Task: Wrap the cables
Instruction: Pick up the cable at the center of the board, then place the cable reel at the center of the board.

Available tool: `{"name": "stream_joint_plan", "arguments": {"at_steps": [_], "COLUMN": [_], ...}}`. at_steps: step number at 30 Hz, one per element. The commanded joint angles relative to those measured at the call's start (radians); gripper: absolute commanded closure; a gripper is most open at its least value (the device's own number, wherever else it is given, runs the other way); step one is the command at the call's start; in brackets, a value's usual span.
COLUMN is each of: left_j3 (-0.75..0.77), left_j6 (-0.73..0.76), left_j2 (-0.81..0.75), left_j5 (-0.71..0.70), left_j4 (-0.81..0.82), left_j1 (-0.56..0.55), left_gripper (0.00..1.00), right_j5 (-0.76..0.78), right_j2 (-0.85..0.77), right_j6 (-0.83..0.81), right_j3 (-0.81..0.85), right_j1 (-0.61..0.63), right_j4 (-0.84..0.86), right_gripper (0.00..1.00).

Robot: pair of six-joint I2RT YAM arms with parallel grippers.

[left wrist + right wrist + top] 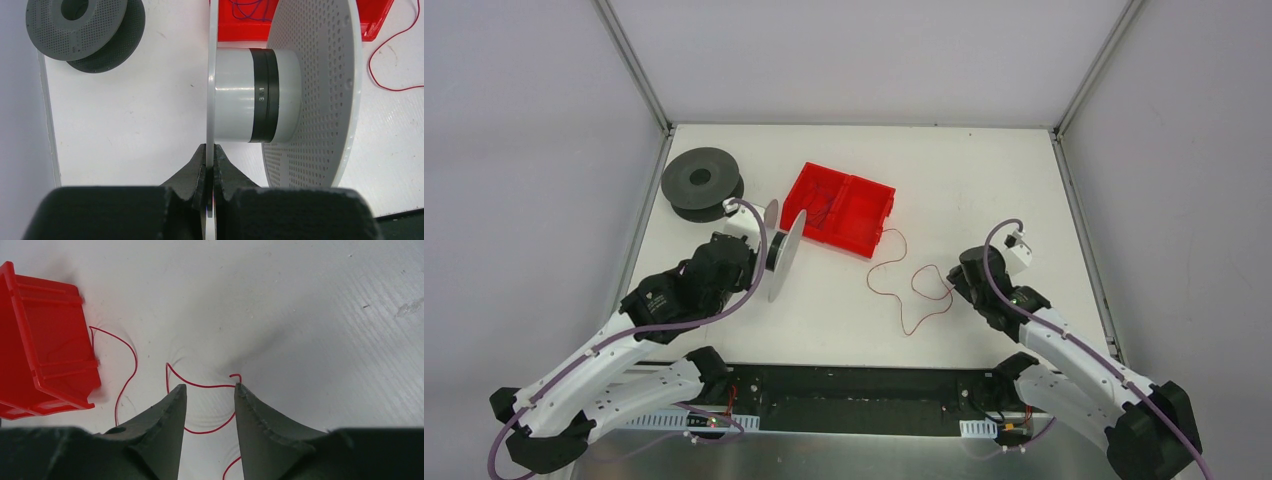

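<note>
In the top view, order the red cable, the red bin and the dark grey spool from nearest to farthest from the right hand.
1. Red cable, just left of the right hand.
2. Red bin, table centre, up-left.
3. Dark grey spool, far left corner.

The cable [205, 386] and bin [45, 340] are red, the table [984, 180] white. The dark spool [701, 180] is grey; the pale spool [310, 75] is white, hole-dotted, black-banded.
</note>
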Motion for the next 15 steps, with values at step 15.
{"name": "stream_joint_plan", "arguments": {"at_steps": [15], "left_j3": [0.015], "left_j6": [-0.002], "left_j2": [0.012], "left_j5": [0.017], "left_j4": [0.075], "left_j1": [0.004], "left_gripper": [1.00], "right_j5": [0.032], "right_j2": [0.048], "right_j6": [-0.082], "right_j3": [-0.158], "right_j1": [0.005], "right_j4": [0.321], "right_gripper": [0.55]}}
